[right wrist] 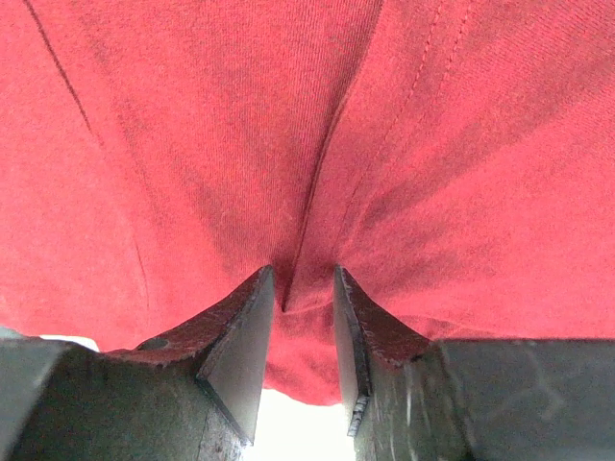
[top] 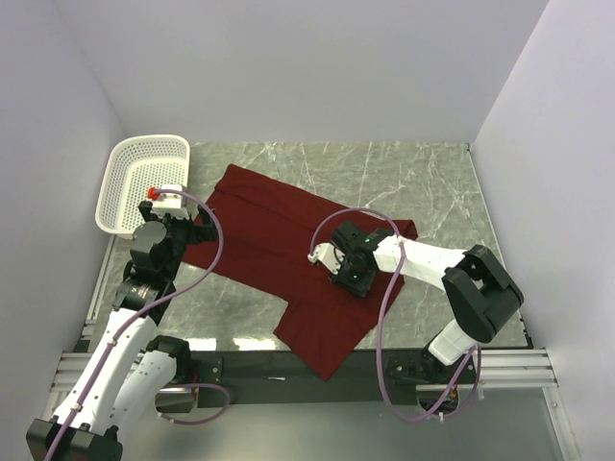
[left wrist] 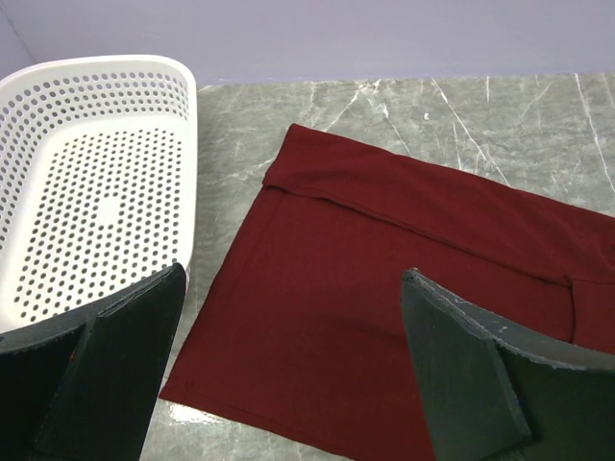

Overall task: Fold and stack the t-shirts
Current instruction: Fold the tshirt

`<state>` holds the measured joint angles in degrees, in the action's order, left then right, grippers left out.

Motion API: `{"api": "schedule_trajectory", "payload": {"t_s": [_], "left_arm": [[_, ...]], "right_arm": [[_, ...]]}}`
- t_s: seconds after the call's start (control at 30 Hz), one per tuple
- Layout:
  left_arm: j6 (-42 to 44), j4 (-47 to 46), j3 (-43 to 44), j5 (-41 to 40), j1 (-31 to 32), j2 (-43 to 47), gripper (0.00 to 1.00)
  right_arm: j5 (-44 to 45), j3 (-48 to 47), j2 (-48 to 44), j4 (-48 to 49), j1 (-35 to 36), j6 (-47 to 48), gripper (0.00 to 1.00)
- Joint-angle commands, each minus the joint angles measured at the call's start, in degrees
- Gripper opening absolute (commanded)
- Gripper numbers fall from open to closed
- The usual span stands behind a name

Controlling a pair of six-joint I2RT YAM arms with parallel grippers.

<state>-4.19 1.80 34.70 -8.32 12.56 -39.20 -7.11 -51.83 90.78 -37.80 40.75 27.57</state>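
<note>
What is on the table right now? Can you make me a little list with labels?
Shirt: dark red t-shirt, spread out, far edge folded over
Basket: white basket with holes, just left of the t-shirt
Table: grey marble table
Left gripper: left gripper open, above the t-shirt's left end
Right gripper: right gripper pinching a fold of the t-shirt

This is a robotics lab test cell. Plain pale partition walls (top: 288,67) box in a marble-patterned tabletop (top: 384,173) on three sides. At 6 o'clock, slotted aluminium rails (top: 519,368) carry two white-and-black robot arms, one toward 7 o'clock (top: 120,351) and one toward 5 o'clock (top: 480,288), trailing loose purple cables (top: 379,336). A maroon t-shirt (top: 259,240) lies mid-table, and a white perforated basket (top: 144,154) sits at 10 o'clock.
</note>
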Motion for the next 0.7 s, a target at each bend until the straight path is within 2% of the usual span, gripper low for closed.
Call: {"api": "schedule_trajectory", "payload": {"t_s": [0.0,0.33,0.5,0.67], "left_arm": [[-0.9,-1.1,-0.2,1.2,-0.2,0.5,0.99],[-0.9,-0.9,-0.2,1.1,-0.2,0.9,0.99],[-0.9,-0.9,-0.4,1.0,-0.2,1.1,0.99],[-0.9,-0.9,-0.3,1.1,-0.2,1.0,0.99]], "right_arm": [[-0.2,0.2,-2.7,-1.4,0.6,0.6,0.39],[-0.5,0.8,-1.6,-0.9,0.5,0.5,0.31],[-1.5,0.3,-1.9,-1.9,0.5,0.6,0.24],[-2.6,-0.9,-3.2,-3.4,0.5,1.2,0.21]]}}
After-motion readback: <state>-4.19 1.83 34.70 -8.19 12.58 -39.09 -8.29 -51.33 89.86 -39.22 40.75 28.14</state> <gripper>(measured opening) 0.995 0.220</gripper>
